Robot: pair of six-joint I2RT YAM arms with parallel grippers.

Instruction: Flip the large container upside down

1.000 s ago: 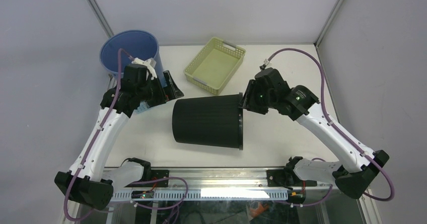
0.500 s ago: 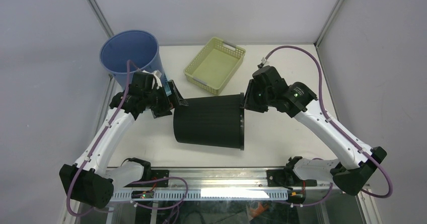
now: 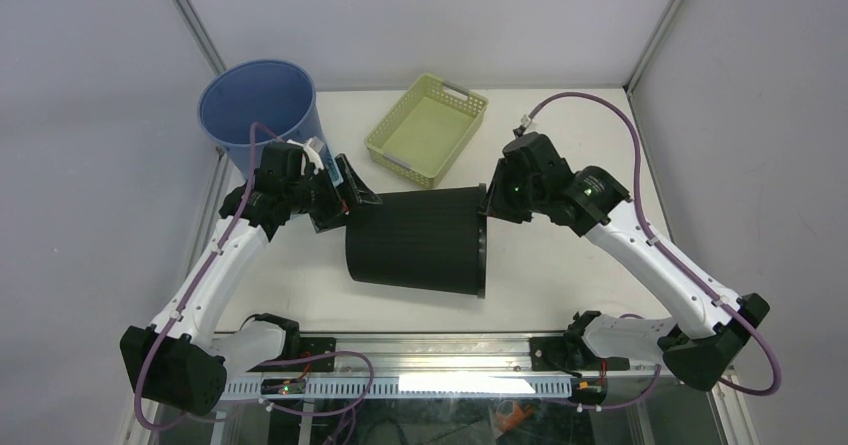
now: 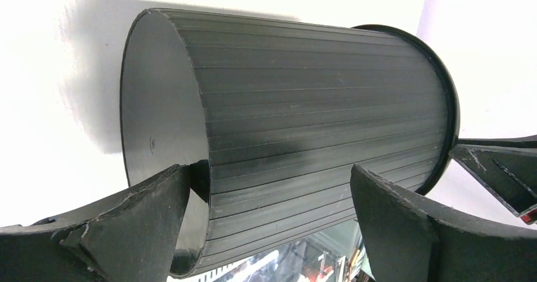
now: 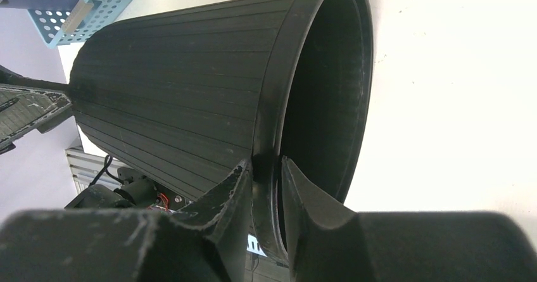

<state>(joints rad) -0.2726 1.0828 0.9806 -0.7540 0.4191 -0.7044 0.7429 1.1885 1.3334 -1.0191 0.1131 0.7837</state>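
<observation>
The black bin (image 3: 415,240) is lying on its side mid-frame on the table (image 3: 570,255), mouth facing right. The right claw (image 3: 487,201) is pinching its rim at upper right, likely as a pivot; the left claw (image 3: 352,193) is gaping wide at the base's upper-left edge, apparently to tip it.

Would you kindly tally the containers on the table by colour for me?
Black ribbed plastic bin: 1
Dark blue round plastic bucket: 1
Light blue perforated plastic basket: 1
Yellow-green perforated plastic basket: 1
Total: 4
</observation>
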